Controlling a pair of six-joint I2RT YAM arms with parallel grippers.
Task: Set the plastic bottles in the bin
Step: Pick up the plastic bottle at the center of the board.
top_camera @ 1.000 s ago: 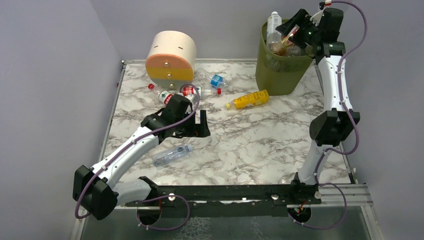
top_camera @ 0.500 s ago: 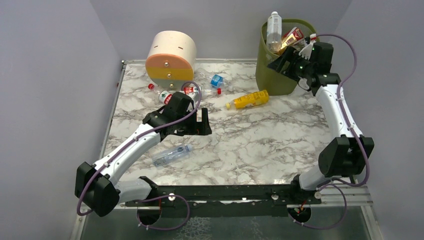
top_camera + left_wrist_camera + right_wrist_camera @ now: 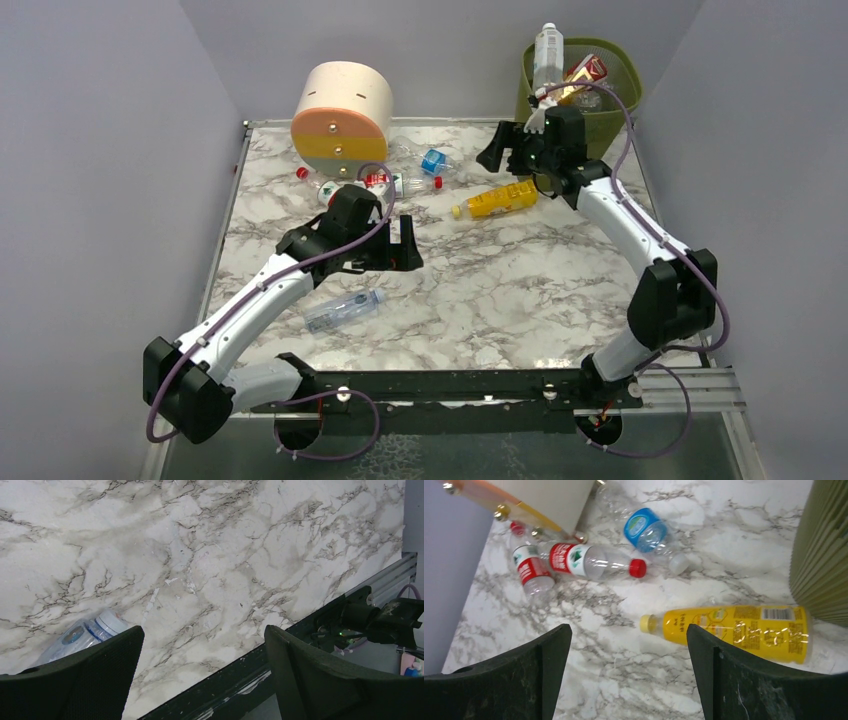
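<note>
The olive-green bin (image 3: 612,100) stands at the back right with a clear bottle (image 3: 547,50) and other bottles sticking out of it. A yellow bottle (image 3: 497,199) lies on the marble in front of the bin and shows in the right wrist view (image 3: 734,630). A blue-labelled bottle (image 3: 432,161) (image 3: 645,529) and two red-labelled bottles (image 3: 378,181) (image 3: 589,562) lie near the round box. My right gripper (image 3: 497,150) (image 3: 629,645) is open and empty, above the table left of the bin. My left gripper (image 3: 408,245) (image 3: 202,645) is open and empty. A clear bottle (image 3: 343,310) (image 3: 82,635) lies beside it.
The cream-orange-yellow round drawer box (image 3: 342,112) stands at the back left against the wall. Purple walls close in the left, back and right sides. The black rail (image 3: 450,385) carrying the arm bases runs along the near edge.
My right arm has come down from over the bin and swung left, ending above the table near the yellow bottle. My left arm has hardly moved.
</note>
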